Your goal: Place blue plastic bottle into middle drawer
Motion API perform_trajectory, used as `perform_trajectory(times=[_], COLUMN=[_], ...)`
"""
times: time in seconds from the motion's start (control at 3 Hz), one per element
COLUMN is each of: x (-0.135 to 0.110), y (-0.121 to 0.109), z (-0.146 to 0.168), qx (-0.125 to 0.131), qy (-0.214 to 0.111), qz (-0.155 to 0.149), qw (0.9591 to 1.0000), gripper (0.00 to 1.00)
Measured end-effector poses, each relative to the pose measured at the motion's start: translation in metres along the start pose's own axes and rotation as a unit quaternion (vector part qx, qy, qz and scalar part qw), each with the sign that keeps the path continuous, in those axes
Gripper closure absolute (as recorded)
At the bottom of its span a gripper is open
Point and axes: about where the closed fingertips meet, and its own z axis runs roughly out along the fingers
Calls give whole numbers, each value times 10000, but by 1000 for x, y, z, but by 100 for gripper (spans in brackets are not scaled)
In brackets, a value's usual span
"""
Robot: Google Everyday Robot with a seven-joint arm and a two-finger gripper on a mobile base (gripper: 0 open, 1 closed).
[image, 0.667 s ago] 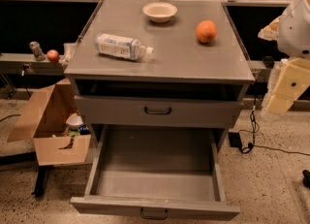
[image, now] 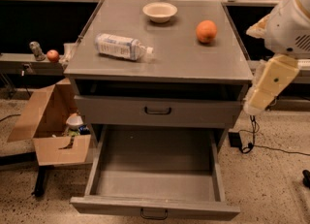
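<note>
The blue plastic bottle (image: pixel 121 46) lies on its side on the left part of the grey cabinet top (image: pixel 164 58), white cap pointing right. The middle drawer (image: pixel 155 189), the lowest one, is pulled wide open and holds nothing. The taller-fronted drawer (image: pixel 157 111) above it is nearly closed. My gripper (image: pixel 255 103) hangs at the cabinet's right side, at the end of the white arm (image: pixel 290 24). It is higher than the cabinet top and far from the bottle, and it holds nothing that I can see.
A white bowl (image: pixel 160 10) and an orange (image: pixel 207 31) sit on the cabinet top toward the back. An open cardboard box (image: pixel 53 126) stands on the floor at the left. Cables (image: pixel 252 140) lie on the floor at the right. Benches run behind the cabinet.
The gripper and its cream fingers have shifted a little to the left, closer to the cabinet's right side. The bottle, bowl, orange and drawers have not moved.
</note>
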Motion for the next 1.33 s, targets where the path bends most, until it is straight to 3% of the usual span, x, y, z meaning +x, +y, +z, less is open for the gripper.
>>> perform_trajectory(times=[0.33,0.67,1.0,1.33], x=[-40,-92,-92,-102], y=[-18,-15,-15,-31], z=[22,53,53,74], qx=[34,-339,-339,-286], qy=[-769,-1366,-1366,-1634], qz=[328,248,247,307], qw=[9965,9897,9897,9857], gripper=[0,0,0,0])
